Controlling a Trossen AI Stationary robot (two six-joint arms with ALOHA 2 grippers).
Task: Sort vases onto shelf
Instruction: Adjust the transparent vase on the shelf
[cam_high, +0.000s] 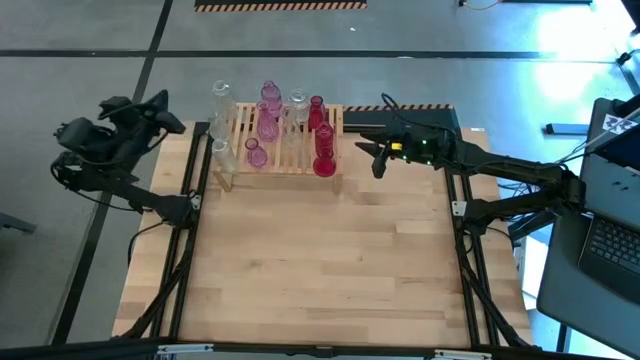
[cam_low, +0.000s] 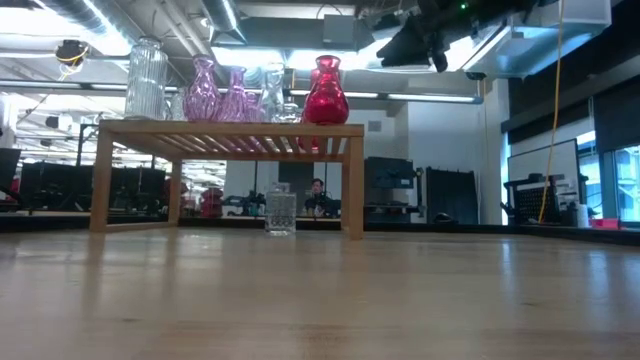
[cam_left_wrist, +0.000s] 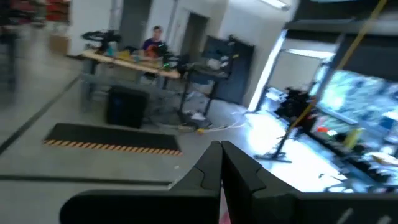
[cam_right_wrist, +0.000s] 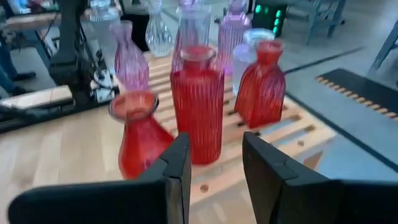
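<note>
- No text, label, brand or number can be read in any view.
- The sign-like marks include wordless yellow-and-black hazard stripes: on a floor strip at the high view's top edge, and on a floor mat in the left wrist view.

— On the slatted wooden shelf?
— Three red glass vases, upright, just ahead of the right gripper; ribbed cylinder centred between the parted fingers.
— Behind?
— Pink vases and clear ones, farther off.
</note>
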